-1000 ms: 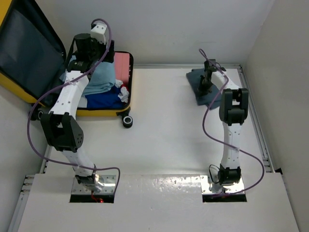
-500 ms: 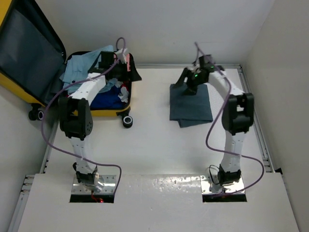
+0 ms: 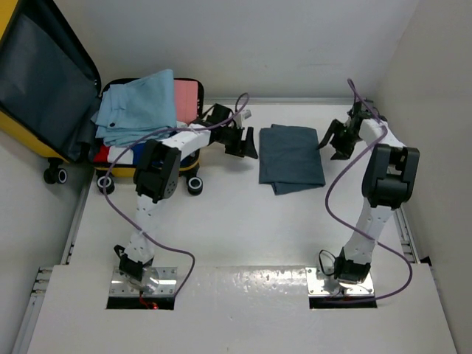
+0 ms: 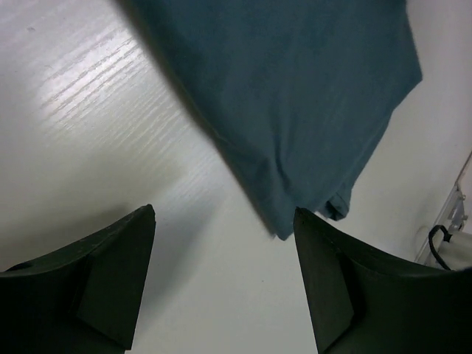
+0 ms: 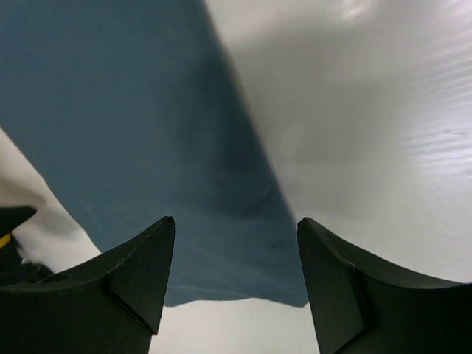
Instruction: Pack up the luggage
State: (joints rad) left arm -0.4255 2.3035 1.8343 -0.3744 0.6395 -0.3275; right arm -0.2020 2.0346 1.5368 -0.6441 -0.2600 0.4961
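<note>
We see the left gripper [image 3: 245, 146] out of the luggage [image 3: 44, 81] now, the right gripper [image 3: 332, 145] off the dark cloth [image 3: 291, 156] on the table [image 3: 236, 221]; both jaws spread, empty

A folded dark teal cloth [image 3: 291, 157] lies flat on the white worktop [image 3: 243, 228], between the left pincer [image 3: 242, 144] and the right pincer [image 3: 335, 141].

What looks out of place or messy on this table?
Nothing looks spilled or damaged. One folded dark blue-grey cloth lies on the table, outside the luggage, between the open left gripper and open right gripper. In the case, the light blue garment sits folded, with uneven edges.
</note>
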